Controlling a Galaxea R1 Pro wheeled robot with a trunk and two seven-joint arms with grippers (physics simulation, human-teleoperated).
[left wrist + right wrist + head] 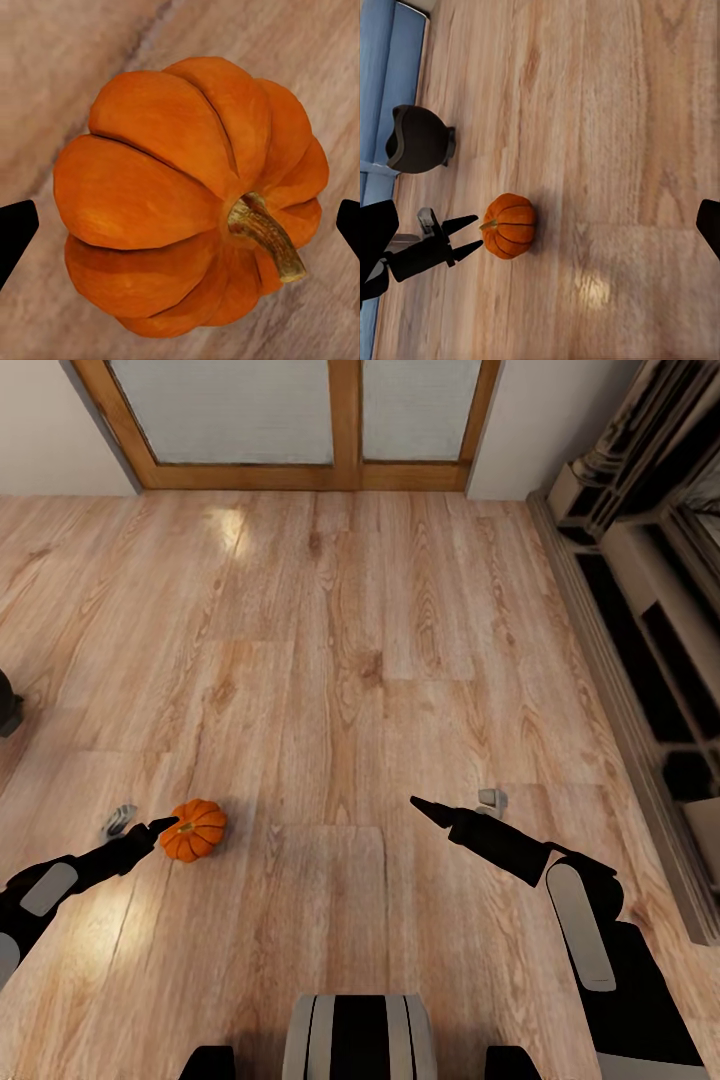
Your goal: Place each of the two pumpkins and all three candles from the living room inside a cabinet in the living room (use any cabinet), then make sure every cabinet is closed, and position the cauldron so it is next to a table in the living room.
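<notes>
Pumpkin [187, 199] sits between the left claw's [168, 825] spread fingers; round and smooth, it could roll away if nudged.

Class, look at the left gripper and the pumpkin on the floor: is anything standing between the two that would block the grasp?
Nothing visible does. The left gripper sits right at the pumpkin on the bare wooden floor. In the left wrist view the pumpkin lies between the spread fingertips, with no other object in the gap.
</notes>
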